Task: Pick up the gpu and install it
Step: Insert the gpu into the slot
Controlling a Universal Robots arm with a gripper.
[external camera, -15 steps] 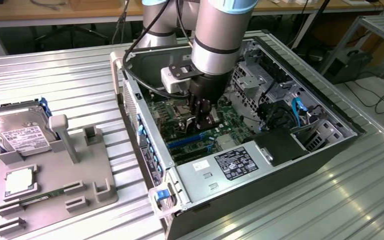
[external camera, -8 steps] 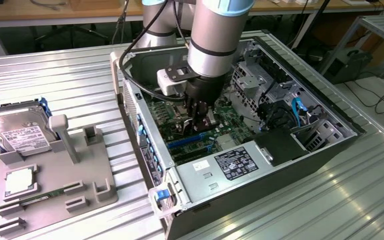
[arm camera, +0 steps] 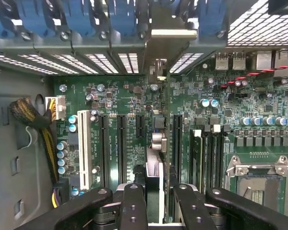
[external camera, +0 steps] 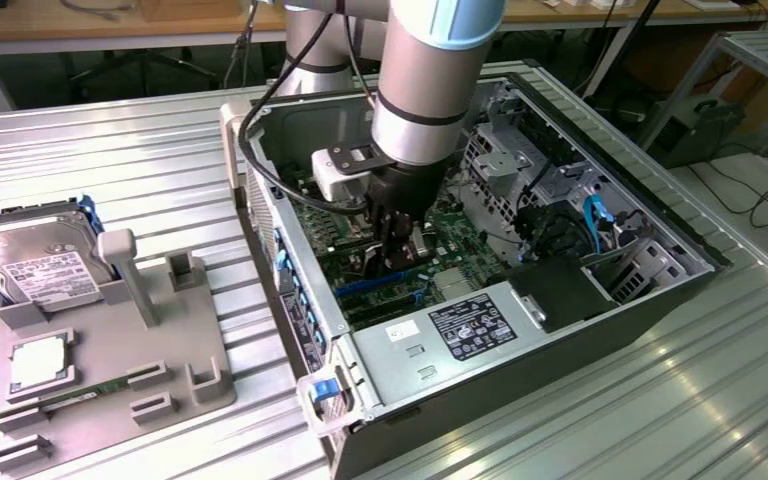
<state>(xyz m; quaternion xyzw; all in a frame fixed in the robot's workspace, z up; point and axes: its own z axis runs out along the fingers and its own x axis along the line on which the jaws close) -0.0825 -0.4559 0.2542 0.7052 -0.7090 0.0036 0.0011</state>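
Gpu (arm camera: 162, 143), 1 card upright, clamped in 1 hand (arm camera: 156, 201), over 1 motherboard (arm camera: 221, 110)

Exterior high, angled down – wrist close above motherboard (arm camera: 134, 124) – shared.

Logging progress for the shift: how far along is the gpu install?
Pickup looks done: the fingers hold the gpu edge-on inside the case. In hand: it stands over the motherboard slots. Left: it is not released, and I cannot tell whether it has entered a slot.
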